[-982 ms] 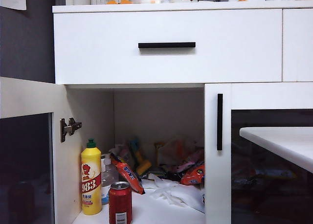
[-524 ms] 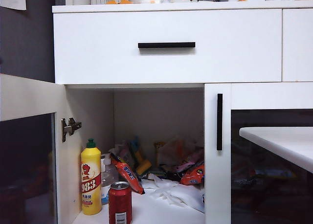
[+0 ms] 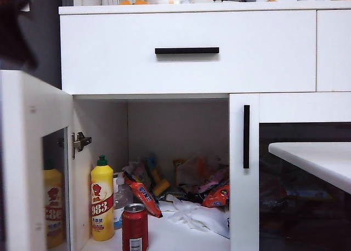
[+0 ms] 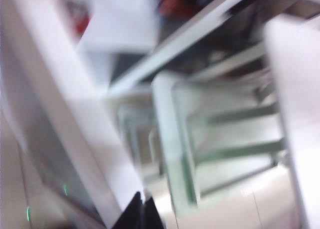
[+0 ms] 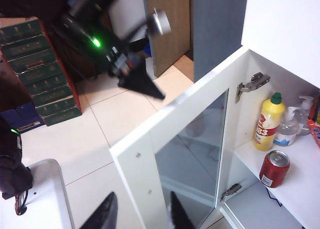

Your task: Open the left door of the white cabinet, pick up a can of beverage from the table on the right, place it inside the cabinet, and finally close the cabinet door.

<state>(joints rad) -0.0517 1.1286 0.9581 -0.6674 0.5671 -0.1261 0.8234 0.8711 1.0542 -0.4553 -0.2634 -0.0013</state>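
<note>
A: What is sitting nearest in the exterior view?

B: The door (image 3: 33,163) is hanging open at the left, part way swung, and its glass is mirroring the yellow bottle. The tabletop (image 3: 315,160) is jutting in low at the right with nothing showing on it.

A: And the can?

B: The can (image 3: 135,227) is standing upright at the front of the cabinet (image 3: 186,59) floor, just beside the bottle (image 3: 102,201), whose red label is reading "983". A small white patch is showing on the can; its print is too small to read.

A: What is lying behind them?

B: A clear pump bottle (image 3: 122,196), an orange packet (image 3: 143,196) with blue characters, crumpled white cloth (image 3: 197,215) and a heap of wrappers against the back wall. The drawer (image 3: 186,51) is sitting above them, and the right door (image 3: 290,174) is shut.

A: The grippers?

B: The left gripper (image 5: 142,84) is hovering outside the door's top edge, its fingers pressed together on nothing. Its own view is too blurred to place things. The right gripper (image 5: 142,216) is waiting over the tiled floor in front of the door, fingers narrowly parted, nothing between them.
</note>
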